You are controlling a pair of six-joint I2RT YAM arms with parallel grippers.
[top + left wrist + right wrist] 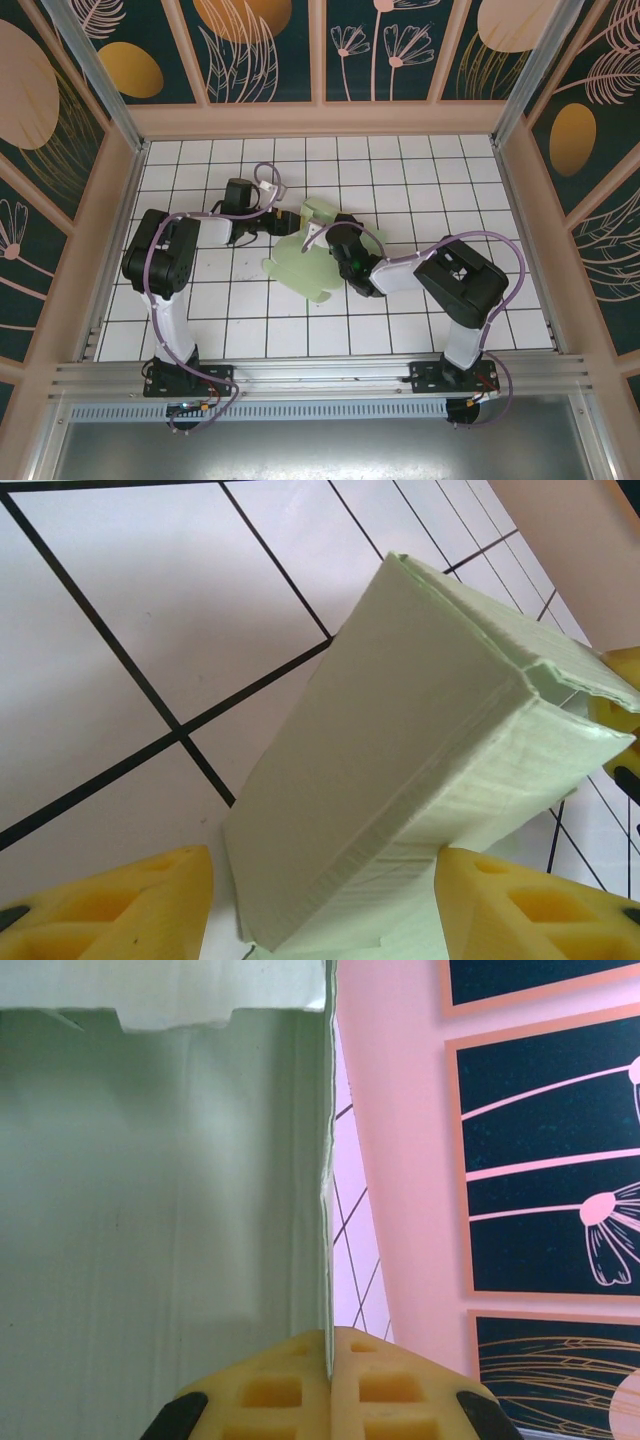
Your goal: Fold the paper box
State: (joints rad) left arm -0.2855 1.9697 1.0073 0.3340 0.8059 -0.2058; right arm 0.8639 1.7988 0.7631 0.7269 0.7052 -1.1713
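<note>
Mint-green thin-card paper box (303, 262): half-folded cut-out, rounded flaps flat, one creased wall raised.
Place: centre of white, black-lined tiled tabletop (420, 170), between both arms.
Left gripper (322, 865): yellow fingers (120, 905) apart, astride the raised wall.
Right gripper (328, 1350): pinched closed on a card edge.

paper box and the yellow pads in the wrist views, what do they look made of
Paper box: thin matte card, pale mint green, likely paper; fine ribbing along the creases and a ragged cut edge suggest it.
Yellow pads: matte moulded foam or soft plastic by the look, with recessed pockets; which is unclear.
</note>
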